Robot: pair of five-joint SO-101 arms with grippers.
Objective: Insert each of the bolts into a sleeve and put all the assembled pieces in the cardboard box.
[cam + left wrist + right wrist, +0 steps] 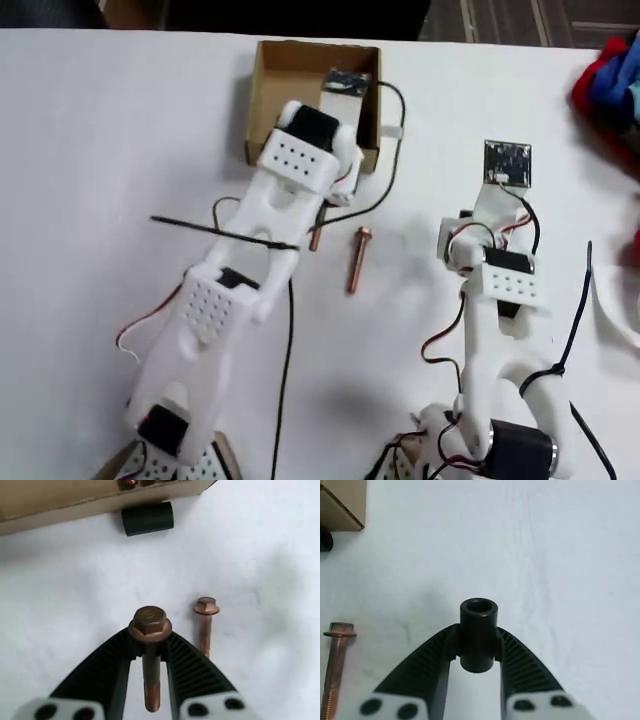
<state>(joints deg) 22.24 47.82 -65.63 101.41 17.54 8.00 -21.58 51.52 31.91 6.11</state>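
My left gripper (150, 642) is shut on a copper bolt (150, 625), gripped just under its hex head, a little above the table. In the high view this bolt (316, 235) hangs below the left arm, just in front of the cardboard box (268, 75). A second bolt (358, 260) lies loose on the table beside it (205, 625). A black sleeve (147, 518) lies on its side against the box wall (75, 507). My right gripper (478, 642) is shut on another black sleeve (478, 625), held upright with its bore facing up, off to the right of the loose bolt (337, 655).
Something copper (131, 484) shows inside the box. Red and blue fabric (610, 75) sits at the table's far right edge. Black cables (285, 340) trail between the arms. White table (100, 150) stretches open to the left.
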